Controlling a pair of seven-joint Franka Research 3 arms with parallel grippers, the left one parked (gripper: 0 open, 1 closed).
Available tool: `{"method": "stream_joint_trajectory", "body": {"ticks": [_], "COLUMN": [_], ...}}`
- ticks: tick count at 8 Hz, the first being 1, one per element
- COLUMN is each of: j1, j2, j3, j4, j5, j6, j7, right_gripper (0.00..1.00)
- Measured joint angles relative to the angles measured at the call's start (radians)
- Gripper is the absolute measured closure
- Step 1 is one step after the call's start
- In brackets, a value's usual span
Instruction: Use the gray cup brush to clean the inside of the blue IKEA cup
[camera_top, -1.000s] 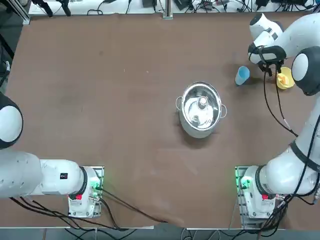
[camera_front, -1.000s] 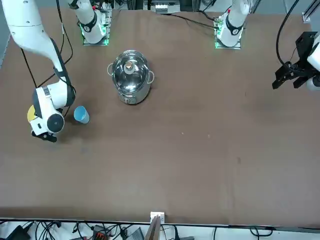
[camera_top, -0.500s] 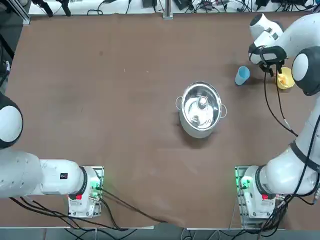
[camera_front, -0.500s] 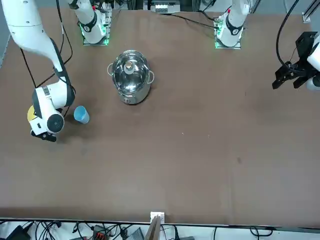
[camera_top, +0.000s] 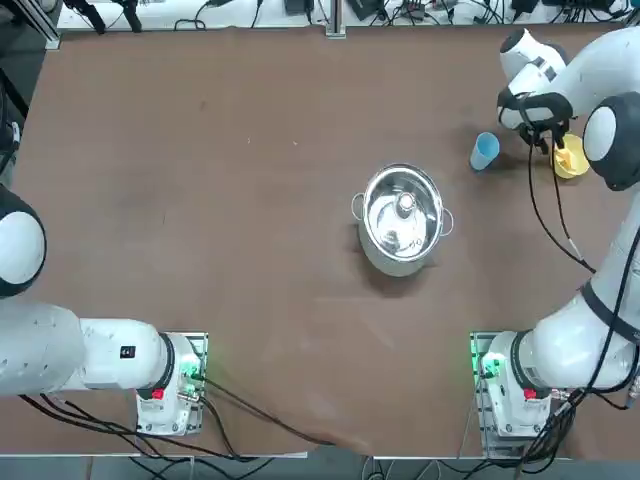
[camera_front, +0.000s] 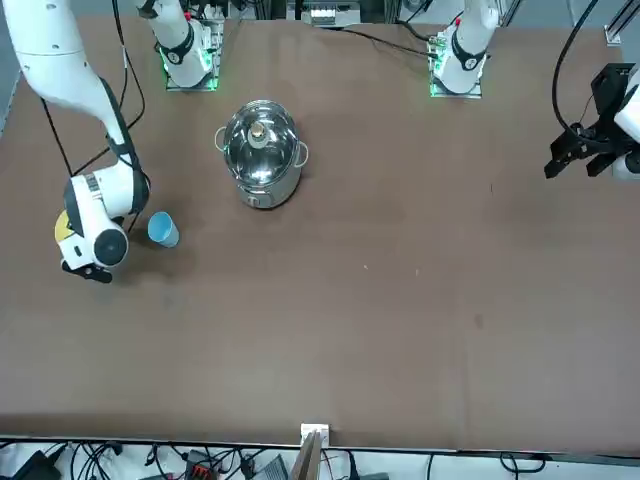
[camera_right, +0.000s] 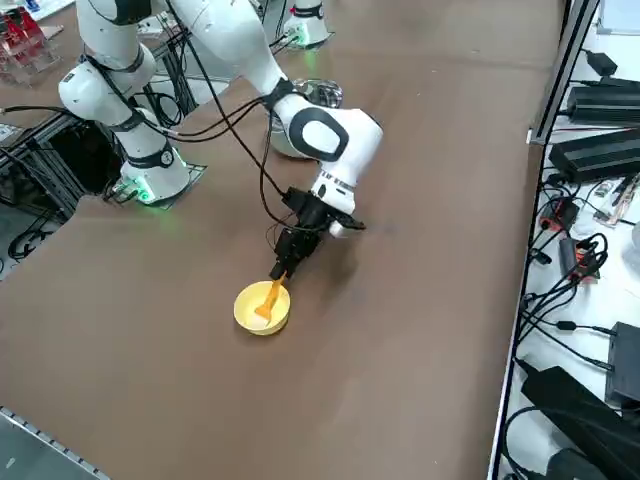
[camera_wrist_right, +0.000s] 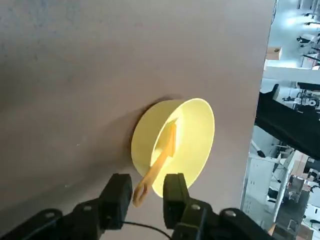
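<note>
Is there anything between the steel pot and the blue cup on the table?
Nothing: in the top view, only bare tabletop lies between the steel pot and the blue cup.

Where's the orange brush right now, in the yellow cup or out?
In: its head sits inside the yellow cup.

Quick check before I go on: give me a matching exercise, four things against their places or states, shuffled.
1. Brush
2. Blue cup
3. Steel pot
4. Right pincer

A. Covered by a glass lid
B. Open, at the orange handle's end
C. Leaning inside the yellow cup
D. Between pot and yellow cup

Pairs: 1-C, 2-D, 3-A, 4-B
</note>
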Motion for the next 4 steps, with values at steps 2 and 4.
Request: {"method": "stream_joint_trajectory", "body": {"ticks": [2, 4], "j1": [0.001, 0.004], "j2": [0.006, 0.006], "j3": [0.000, 0.000], "j4": [0.000, 0.000], "j5": [0.000, -0.001], "j6": [-0.009, -0.013], "j7": [0.000, 0.001], "right_gripper": [0.61, 0.64]}}
